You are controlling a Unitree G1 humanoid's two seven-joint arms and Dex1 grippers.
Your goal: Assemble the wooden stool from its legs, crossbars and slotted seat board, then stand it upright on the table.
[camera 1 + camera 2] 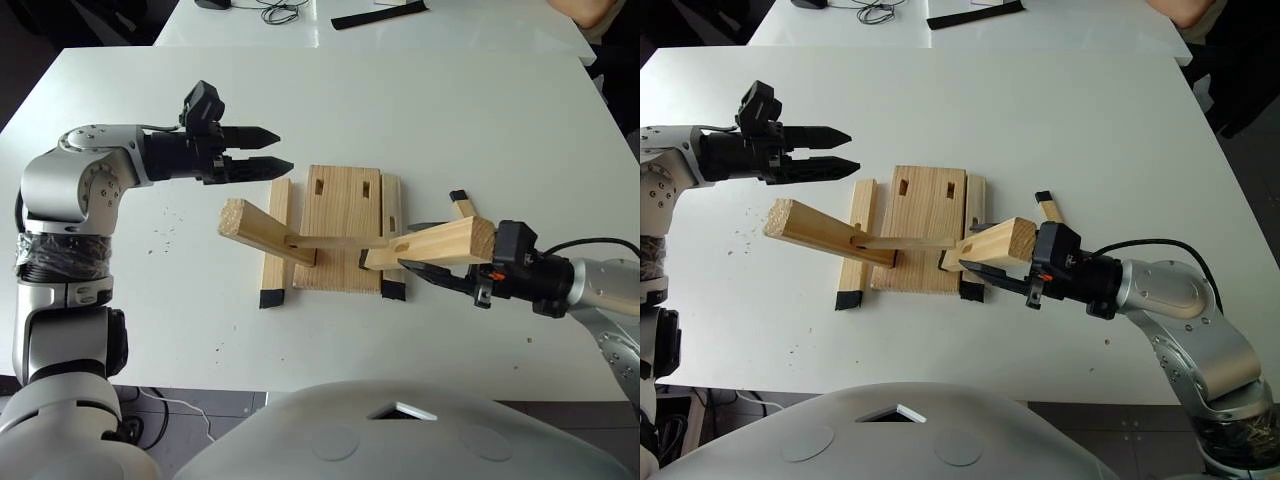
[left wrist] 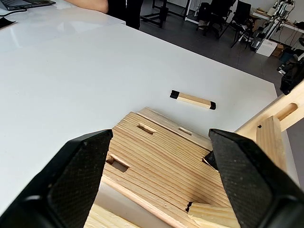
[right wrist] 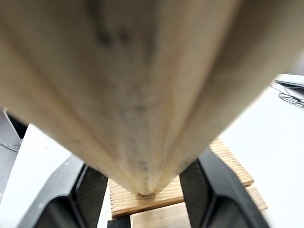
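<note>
Right gripper was clamped on a leg, a finger on each side of the wood, over on the robot's right at the near part of the table. That leg was plugged into a crossbar, and the crossbar ran across to a second leg on the left, so the three made one H-shaped frame. The frame sat tilted over the seat board. Honestly couldn't tell if its low end was touching the board or just above it.

The seat board was lying flat around the middle of the table, slots facing up. The left loose leg lay flat a small gap off its left edge, and the right loose leg lay flat tight along its right edge, both with black tips pointing toward the robot. A short black-tipped piece lay a bit further right, apart from the board, just beyond the held leg.

Left gripper was spread wide with nothing in it, hanging above the table just off the board's far left corner, fingers pointing right toward the board.
</note>
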